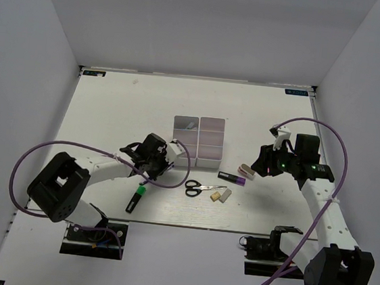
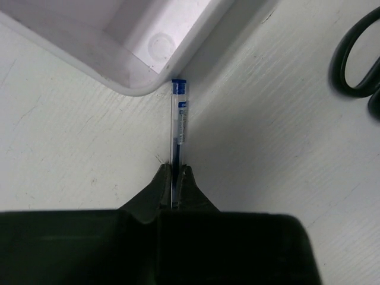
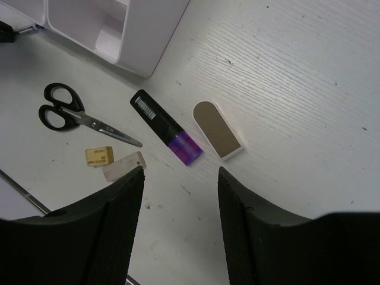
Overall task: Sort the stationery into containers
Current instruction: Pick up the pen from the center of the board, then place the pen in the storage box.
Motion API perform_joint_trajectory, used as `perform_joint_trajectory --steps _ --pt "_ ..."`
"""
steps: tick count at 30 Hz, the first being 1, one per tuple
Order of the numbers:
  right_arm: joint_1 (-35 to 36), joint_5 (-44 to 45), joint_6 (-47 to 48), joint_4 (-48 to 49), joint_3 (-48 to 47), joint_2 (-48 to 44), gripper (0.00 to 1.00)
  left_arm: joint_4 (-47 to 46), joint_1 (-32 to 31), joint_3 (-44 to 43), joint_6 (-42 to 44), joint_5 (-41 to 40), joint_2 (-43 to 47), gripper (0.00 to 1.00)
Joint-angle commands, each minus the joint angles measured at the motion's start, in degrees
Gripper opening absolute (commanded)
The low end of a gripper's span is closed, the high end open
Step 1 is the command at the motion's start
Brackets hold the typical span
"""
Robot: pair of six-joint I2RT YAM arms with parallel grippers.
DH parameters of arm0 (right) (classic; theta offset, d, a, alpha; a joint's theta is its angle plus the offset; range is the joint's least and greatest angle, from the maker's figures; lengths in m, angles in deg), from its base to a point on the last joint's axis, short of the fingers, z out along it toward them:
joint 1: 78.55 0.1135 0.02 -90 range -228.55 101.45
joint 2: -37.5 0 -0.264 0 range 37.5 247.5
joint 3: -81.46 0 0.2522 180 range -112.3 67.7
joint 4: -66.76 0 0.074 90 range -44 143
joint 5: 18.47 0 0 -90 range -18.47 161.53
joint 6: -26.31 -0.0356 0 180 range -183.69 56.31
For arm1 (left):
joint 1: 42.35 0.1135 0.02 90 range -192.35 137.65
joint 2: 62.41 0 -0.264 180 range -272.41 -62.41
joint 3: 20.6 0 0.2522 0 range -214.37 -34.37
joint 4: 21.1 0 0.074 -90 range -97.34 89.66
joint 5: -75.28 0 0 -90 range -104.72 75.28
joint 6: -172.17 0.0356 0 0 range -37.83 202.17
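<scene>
Early: L tool [image 2: 176,173] pinches pen [image 2: 179,122] by bins [image 2: 127,89]; R tool [image 3: 180,178] open, empty; scissors [image 3: 65,113], marker [image 3: 166,127], erasers [image 3: 99,156] unsorted near bins.

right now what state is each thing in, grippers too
left gripper, shut on blue pen
blue pen, gripped around its middle
right gripper, open, empty
scissors, blades closed, lying flat
purple marker, lying loose
green-capped marker, capped, lying loose
bins, upright, open-topped
</scene>
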Motion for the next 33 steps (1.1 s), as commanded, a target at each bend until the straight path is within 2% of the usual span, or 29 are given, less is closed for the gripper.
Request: perform_joint_trajectory --steps 1,5,10,13,15,16,18,19,25,27,28,33 --pt "-0.2 -1.2 0.1 -0.5 -0.4 -1.3 0.56 3.8 0.5 -0.1 0.8 -1.1 -1.8 0.0" --pt "-0.2 -1.3 0.1 -0.4 -0.4 -1.6 0.56 8.8 0.3 -2.1 -0.8 -0.4 2.4 0.0" --pt "-0.2 -2.7 -0.2 -0.4 -0.6 -1.8 0.56 9.9 0.3 -4.2 -3.7 1.6 15.7 0.0" --pt "-0.2 -3.2 0.0 -0.5 -0.6 -1.8 0.56 7.3 0.3 -6.5 -6.9 5.4 21.2 0.0" --pt "-0.2 -3.2 -0.1 -0.7 -0.5 -1.9 0.56 2.2 0.3 -7.1 -8.2 7.5 23.3 0.0" --pt "-0.2 -3.3 -0.2 -0.5 -0.7 -2.1 0.58 -5.9 0.3 -6.8 -11.1 8.1 23.4 0.0" --pt "-0.1 -3.7 -0.2 -0.5 -0.6 -2.0 0.58 -11.9 0.2 -6.5 -13.0 10.5 21.2 0.0" --pt "0.0 -3.9 -0.3 -0.5 -0.6 -2.0 0.58 -21.0 0.3 -6.8 -14.1 11.0 19.8 0.0" --pt "-0.1 -4.1 -0.3 -0.3 -0.3 -1.8 0.58 -38.1 0.0 -19.0 -20.4 12.0 -0.2 0.0" --pt "-0.2 -4.1 -0.2 -0.4 -0.3 -1.9 0.58 -39.2 0.0 -21.9 -21.0 11.4 -4.7 0.0" --pt "-0.1 -4.2 -0.1 -0.5 -0.3 -2.1 0.58 -38.6 -0.3 -26.4 -20.9 11.2 -7.2 0.0" --pt "-0.2 -4.5 -0.1 -0.3 -0.4 -1.9 0.58 -36.8 -0.7 -35.1 -19.4 10.3 -13.9 0.0"
